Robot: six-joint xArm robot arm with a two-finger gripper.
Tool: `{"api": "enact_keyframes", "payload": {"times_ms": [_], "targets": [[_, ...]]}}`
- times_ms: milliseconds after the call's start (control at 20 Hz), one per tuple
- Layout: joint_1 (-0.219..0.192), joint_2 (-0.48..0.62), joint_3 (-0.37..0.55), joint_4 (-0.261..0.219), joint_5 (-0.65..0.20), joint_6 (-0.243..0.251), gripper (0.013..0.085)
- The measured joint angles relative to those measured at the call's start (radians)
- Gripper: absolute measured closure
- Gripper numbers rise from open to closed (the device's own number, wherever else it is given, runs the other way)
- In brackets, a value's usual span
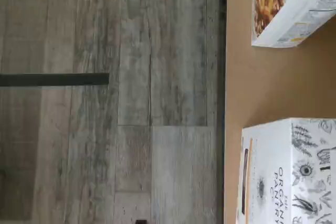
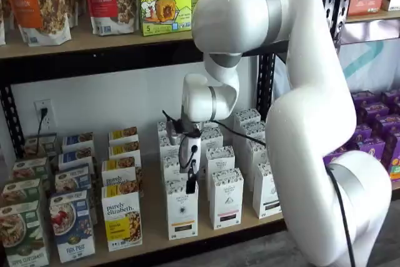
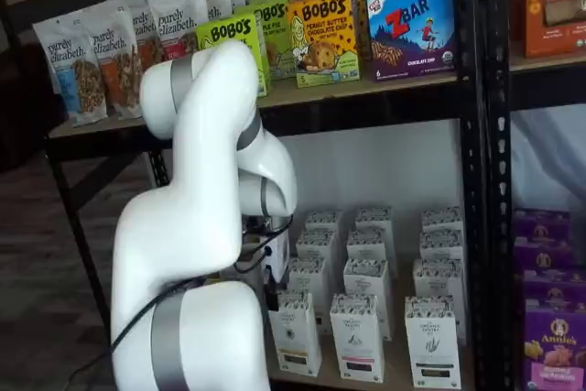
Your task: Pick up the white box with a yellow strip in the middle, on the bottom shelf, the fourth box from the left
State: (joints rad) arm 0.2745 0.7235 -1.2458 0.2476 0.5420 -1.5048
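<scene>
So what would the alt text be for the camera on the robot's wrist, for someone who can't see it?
The wrist view is turned on its side: the edge of the bottom shelf, a pale wooden board, with grey plank floor beyond it. The white box, patterned in black with an orange strip, lies partly in frame, and a corner of another box picturing granola shows nearby. Only the tip of one gripper finger is visible, at the bottom edge.
</scene>
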Motion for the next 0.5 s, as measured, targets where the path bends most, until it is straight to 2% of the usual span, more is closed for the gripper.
{"api": "enact_keyframes", "payload": {"times_ms": [250, 500], "targets": [[-0.003, -0.018, 0.029, -0.017, 0.004, 0.011, 0.013], [0.002, -0.027, 0.065, 0.0, -0.063, -0.003, 0.013]]}}
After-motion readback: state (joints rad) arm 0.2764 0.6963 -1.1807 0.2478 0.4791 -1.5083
